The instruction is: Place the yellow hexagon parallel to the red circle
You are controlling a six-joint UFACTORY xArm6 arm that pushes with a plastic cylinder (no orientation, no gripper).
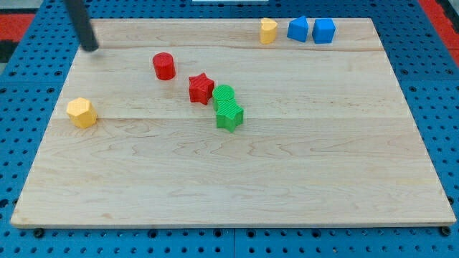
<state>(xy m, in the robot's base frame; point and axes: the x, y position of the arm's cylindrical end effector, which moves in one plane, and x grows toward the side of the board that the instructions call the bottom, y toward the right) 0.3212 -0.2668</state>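
My tip [91,48] sits above yellow hexagon [82,112], left of red circle [164,66]

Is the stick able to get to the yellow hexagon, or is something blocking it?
Probably yes. My tip sits near the view's top left, and the yellow hexagon lies below it with only bare board between. The red circle stands off to the view's right.

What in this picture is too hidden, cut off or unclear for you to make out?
- Rod above my tip: cut off by the view's top edge, so the arm is unseen.
- Two green blocks: pressed together, the front one covers the rear one's lower part; shapes uncertain.
- Yellow block at the view's top: too small to name its shape.
- Two blue blocks: too small for exact shapes.
- Yellow hexagon, red circle, red star: far sides hidden.
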